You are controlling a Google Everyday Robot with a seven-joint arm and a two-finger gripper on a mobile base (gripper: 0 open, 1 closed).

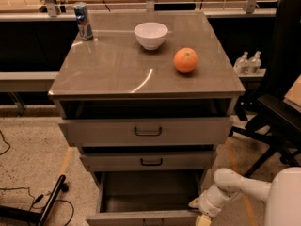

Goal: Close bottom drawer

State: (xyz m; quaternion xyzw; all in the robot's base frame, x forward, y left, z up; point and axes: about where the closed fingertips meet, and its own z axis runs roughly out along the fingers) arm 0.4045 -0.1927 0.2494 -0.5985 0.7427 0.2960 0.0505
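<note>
1. The bottom drawer (149,194) is standing pulled far out below the front edge of the bench (117,74), so the closing push is not yet done.
2. The pincer (203,218) is hanging low beside the drawer's front right corner. It is released, not clenched.
3. The floor in front is looking open, and a chair (277,112) is crowding the right edge.

Our white, rounded arm (247,186) reaches in from the lower right and bends down and leftward at the wrist (214,202). Our pale two-finger tool (203,219) points downward at the bottom edge of the view, partly cut off.
</note>
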